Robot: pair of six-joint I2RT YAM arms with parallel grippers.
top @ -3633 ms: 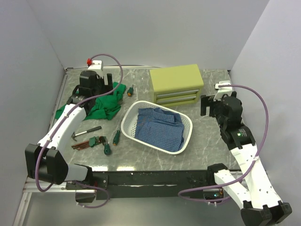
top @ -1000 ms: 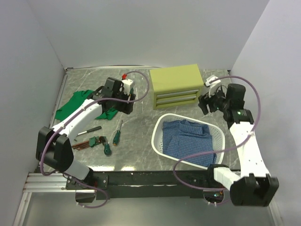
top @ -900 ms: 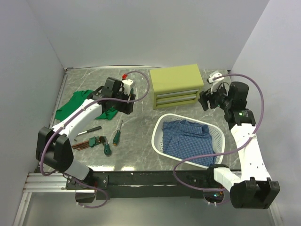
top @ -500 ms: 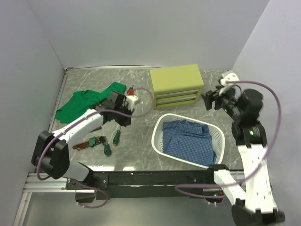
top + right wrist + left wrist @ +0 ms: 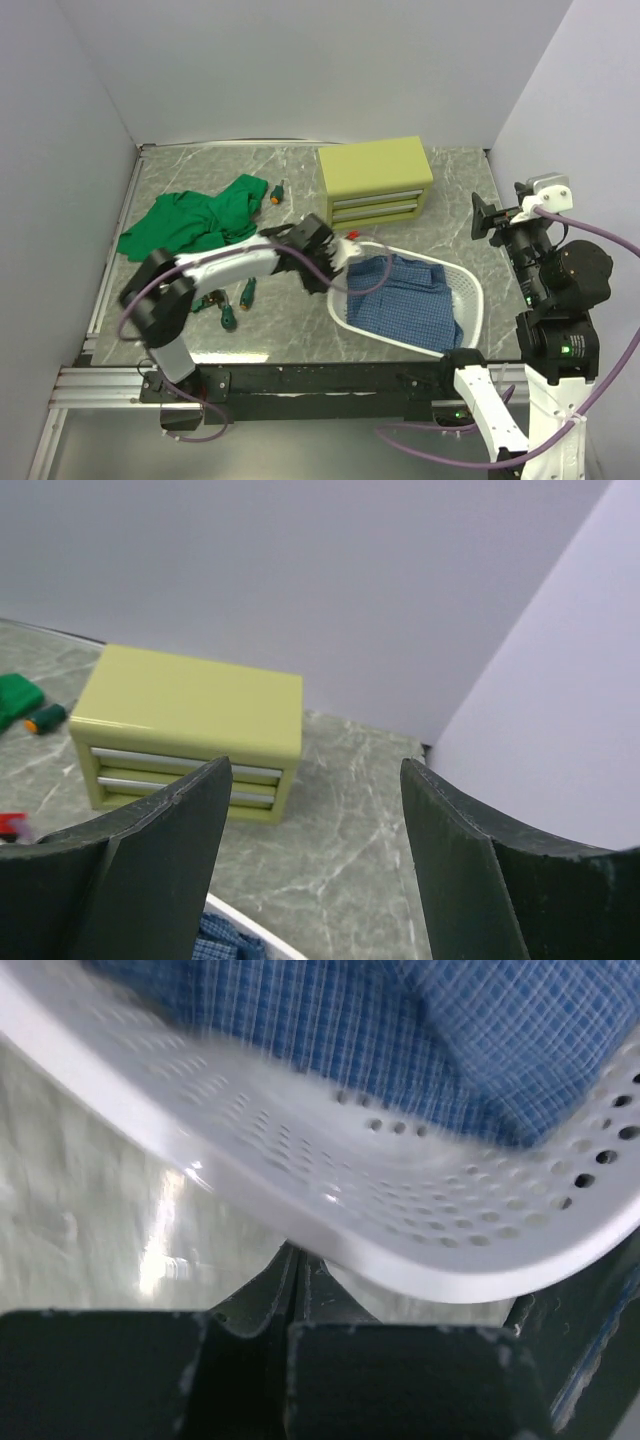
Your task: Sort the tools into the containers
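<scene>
The olive-yellow chest [image 5: 375, 180] [image 5: 190, 720] stands at the back with its pale drawers closed. One green-handled screwdriver [image 5: 277, 192] [image 5: 45, 718] lies beside the green cloth. Two more screwdrivers [image 5: 245, 293] and the hex keys [image 5: 210, 299] lie near the left front, partly under my left arm. The hammer is hidden. My left gripper [image 5: 338, 262] [image 5: 297, 1255] is shut with nothing seen between its fingers, its tips tucked under the white basket's left rim. My right gripper [image 5: 490, 215] [image 5: 315, 770] hangs open and empty, high at the right, facing the chest.
A white perforated basket [image 5: 345, 310] [image 5: 330, 1200] holding a blue checked cloth [image 5: 405, 295] sits front centre-right. A green cloth [image 5: 195, 215] lies at the back left. Grey walls close in on three sides.
My left arm has swung right from the tools to the basket's left rim. The right arm has risen and drawn back toward the right wall, still open.
</scene>
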